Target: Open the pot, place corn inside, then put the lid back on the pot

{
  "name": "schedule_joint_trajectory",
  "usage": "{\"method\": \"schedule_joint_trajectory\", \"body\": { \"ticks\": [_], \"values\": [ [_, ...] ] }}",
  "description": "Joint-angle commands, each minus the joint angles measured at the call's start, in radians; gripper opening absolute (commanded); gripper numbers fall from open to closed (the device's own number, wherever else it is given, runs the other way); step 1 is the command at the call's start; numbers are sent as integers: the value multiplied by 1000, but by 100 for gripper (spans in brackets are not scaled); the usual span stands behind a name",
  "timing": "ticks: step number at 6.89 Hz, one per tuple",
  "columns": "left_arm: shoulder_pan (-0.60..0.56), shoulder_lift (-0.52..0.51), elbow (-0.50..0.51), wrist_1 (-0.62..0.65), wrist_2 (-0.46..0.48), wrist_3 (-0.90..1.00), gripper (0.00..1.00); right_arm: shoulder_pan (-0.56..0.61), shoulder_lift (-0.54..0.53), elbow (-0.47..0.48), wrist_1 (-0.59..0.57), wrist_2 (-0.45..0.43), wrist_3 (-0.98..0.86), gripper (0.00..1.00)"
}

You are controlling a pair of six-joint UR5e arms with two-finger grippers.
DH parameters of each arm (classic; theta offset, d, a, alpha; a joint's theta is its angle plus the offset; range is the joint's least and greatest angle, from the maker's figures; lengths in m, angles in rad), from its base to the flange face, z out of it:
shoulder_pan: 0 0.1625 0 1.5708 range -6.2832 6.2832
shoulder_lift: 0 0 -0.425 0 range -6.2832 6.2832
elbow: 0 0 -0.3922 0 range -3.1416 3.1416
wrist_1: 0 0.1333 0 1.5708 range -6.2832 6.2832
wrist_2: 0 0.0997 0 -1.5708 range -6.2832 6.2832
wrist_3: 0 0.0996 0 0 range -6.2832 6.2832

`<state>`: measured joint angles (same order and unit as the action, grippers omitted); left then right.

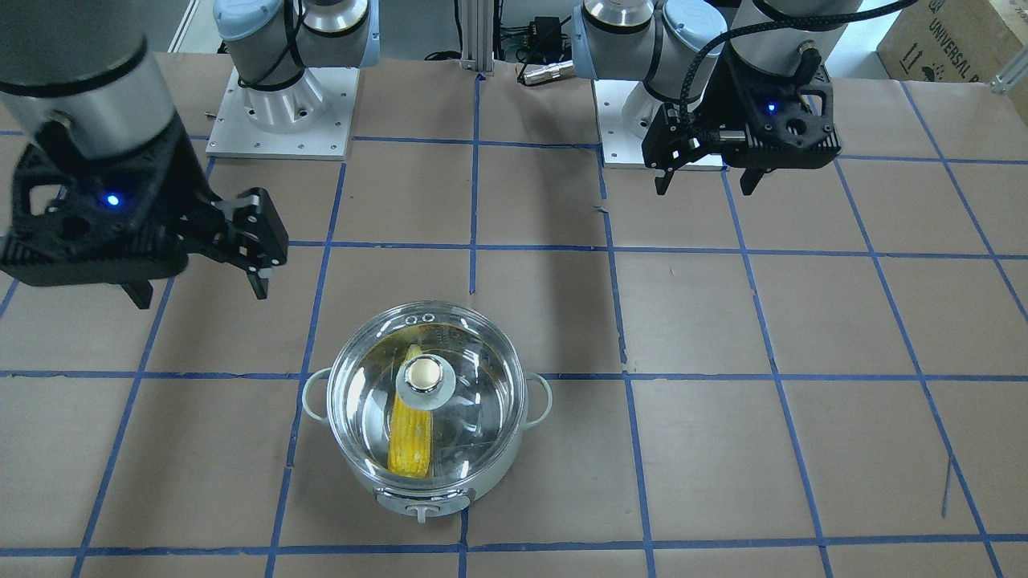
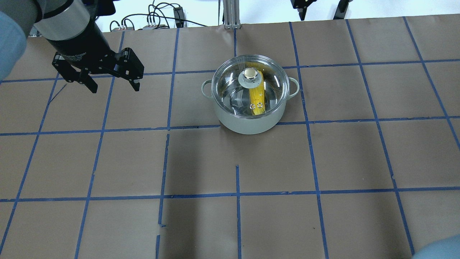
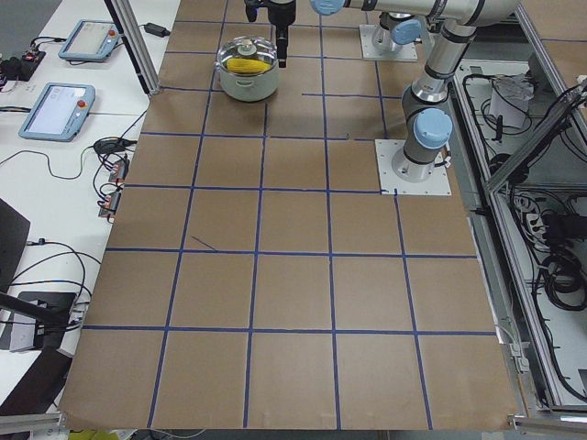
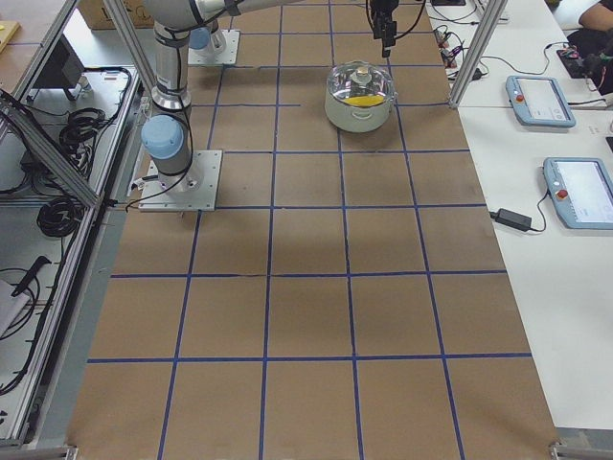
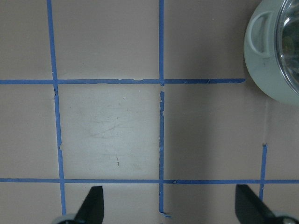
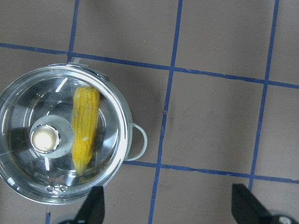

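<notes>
The pale grey-white pot [image 1: 482, 480] stands on the paper-covered table, also in the overhead view [image 2: 248, 126]. The clear glass lid [image 1: 474, 401] with its beige knob sits on the pot, also in the overhead view [image 2: 276, 77]. The yellow corn [image 1: 411, 437] lies inside under the lid, also in the right wrist view [image 6: 85, 126]. My left gripper [image 2: 115, 89] is open and empty, well to the left of the pot. My right gripper [image 1: 201, 297] is open and empty, raised beyond the pot.
Blue tape lines divide the brown table cover [image 2: 237, 162] into squares. The arm bases [image 1: 281, 112] stand on plates at the robot's side. Operator pendants [image 4: 541, 101] lie on a white side table beyond the far edge.
</notes>
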<state>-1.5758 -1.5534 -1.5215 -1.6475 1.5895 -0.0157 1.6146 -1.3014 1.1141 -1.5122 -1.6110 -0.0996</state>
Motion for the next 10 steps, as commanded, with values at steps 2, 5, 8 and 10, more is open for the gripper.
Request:
{"method": "schedule_joint_trajectory", "body": {
  "ticks": [2,5,8,10],
  "values": [
    [0,1,1,0,9,0,100,-56,-163,142,50,3,-15,92],
    [0,3,0,0,6,-1,100,-59,-277,297,-18,7,-6,91],
    [-1,3,0,0,4,-1,100,-48,-337,383,-36,10,67,92],
    [-1,3,0,0,4,-1,100,-50,-371,466,-101,8,52,92]
  ]
}}
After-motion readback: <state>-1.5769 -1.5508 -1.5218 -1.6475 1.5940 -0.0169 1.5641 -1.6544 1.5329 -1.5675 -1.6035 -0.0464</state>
